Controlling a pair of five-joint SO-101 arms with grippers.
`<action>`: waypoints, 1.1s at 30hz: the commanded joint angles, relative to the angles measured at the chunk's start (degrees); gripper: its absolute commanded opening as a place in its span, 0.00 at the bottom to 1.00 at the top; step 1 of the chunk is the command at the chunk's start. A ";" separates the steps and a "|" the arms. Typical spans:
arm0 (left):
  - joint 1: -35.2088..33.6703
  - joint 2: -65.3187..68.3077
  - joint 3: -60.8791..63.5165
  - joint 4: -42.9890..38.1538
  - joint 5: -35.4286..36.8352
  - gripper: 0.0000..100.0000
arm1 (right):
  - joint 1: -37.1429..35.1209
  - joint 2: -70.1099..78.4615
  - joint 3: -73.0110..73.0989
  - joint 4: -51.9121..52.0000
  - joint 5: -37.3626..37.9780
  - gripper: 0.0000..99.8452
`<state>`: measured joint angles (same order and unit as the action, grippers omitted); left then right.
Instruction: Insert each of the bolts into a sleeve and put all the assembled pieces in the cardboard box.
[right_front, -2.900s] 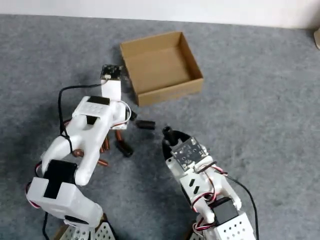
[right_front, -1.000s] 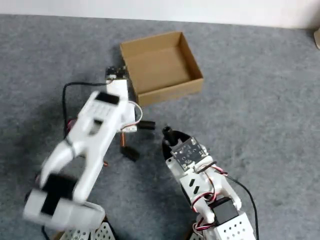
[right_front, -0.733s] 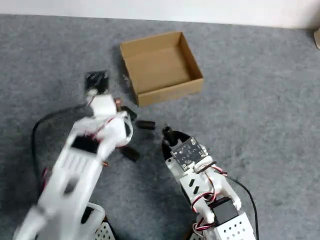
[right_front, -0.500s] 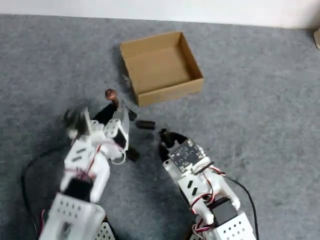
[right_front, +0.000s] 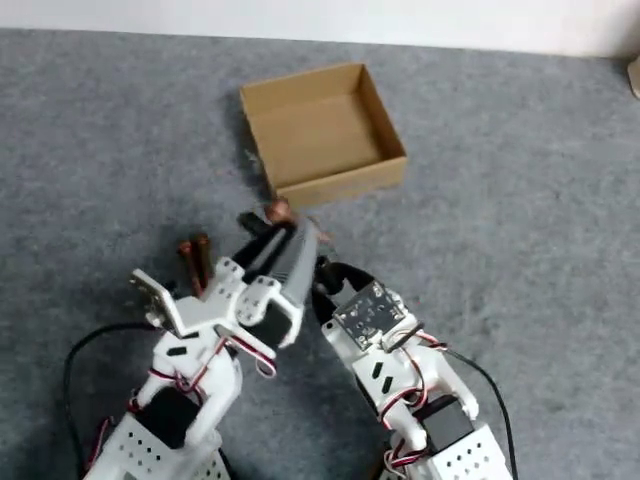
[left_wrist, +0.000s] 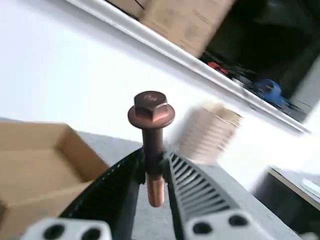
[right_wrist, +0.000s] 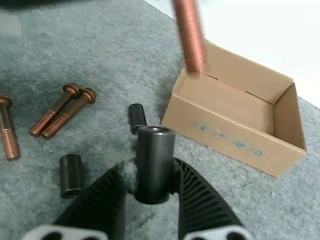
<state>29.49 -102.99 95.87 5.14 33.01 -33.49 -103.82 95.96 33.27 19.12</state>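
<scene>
left gripper (left_wrist: 156, 162) clamped on a copper hex-flange bolt (left_wrist: 151, 131): head up, pinched on the shank below the head, tip poking out under the jaws; right gripper (right_wrist: 152, 180) clenched round a black sleeve (right_wrist: 155, 162), upright, bore facing up; both sit just in front of the cardboard box (right_front: 340, 185), on its near-wall side; bolt is between sleeve and box, higher up, clearly apart from the sleeve

step in hand, as I read it: bolt into sleeve; my take on doing it well:
- get the bolt tip square over the bore before any descent; keep both axes parallel, since a tilt will likely jam on the rim
- hold the sleeve steady and let only the bolt arm travel
- the grip sits mid-shank, so only the free tip can enter; expect to let go and let the bolt drop or push it home
- go slow; a knocked sleeve could twist in the jaws

views:
- left wrist: the exact grip point on the shank, plus a box wall (left_wrist: 80, 150) beside it; no sleeve there
- right wrist: the open bore, plus stock on the grey carpet (right_wrist: 100, 60) on the sleeve's far-from-box side: loose bolts (right_wrist: 62, 110) and spare sleeves (right_wrist: 71, 175), one sleeve near the box corner
- high: how close the two grippers sit in front of the box; sleeve hard to pick out among the fingers
</scene>
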 joint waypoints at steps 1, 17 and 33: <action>-0.22 -1.19 0.75 0.09 0.35 0.00 | 0.04 -0.57 5.49 -1.89 0.35 0.00; -0.22 -1.10 1.27 9.32 0.53 0.00 | 3.38 -0.57 5.23 -1.80 0.18 0.00; 2.68 -0.75 1.27 10.81 0.70 0.00 | 2.24 -0.57 2.15 0.57 -3.69 0.00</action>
<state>31.25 -102.99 96.04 15.96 33.27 -30.59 -103.74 95.96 33.36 16.31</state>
